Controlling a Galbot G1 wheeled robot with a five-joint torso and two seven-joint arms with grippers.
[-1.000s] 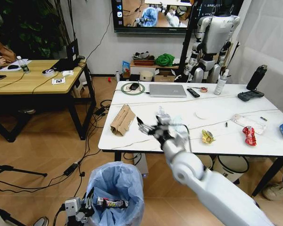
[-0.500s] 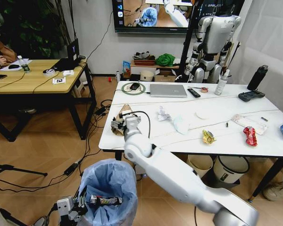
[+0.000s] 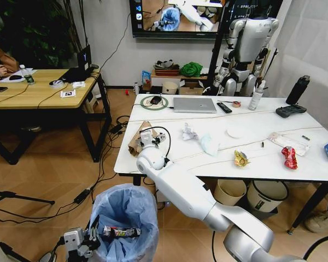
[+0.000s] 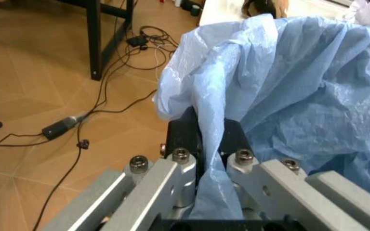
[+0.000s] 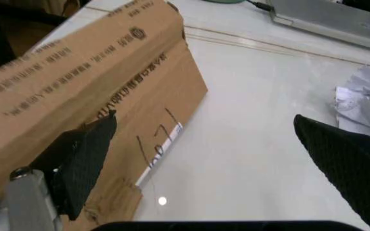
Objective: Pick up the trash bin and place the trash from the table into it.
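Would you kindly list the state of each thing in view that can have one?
trash bin: held by its bag.
left gripper: shut on the bag.
right gripper: open, at the cardboard.
crumpled brown cardboard: lying on the table.
laptop: closed.

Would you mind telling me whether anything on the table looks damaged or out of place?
The crumpled brown cardboard lies squashed at the table corner by the open right claw; tissues and wrappers are scattered beyond. Below, the left claw pinches the trash bin liner.
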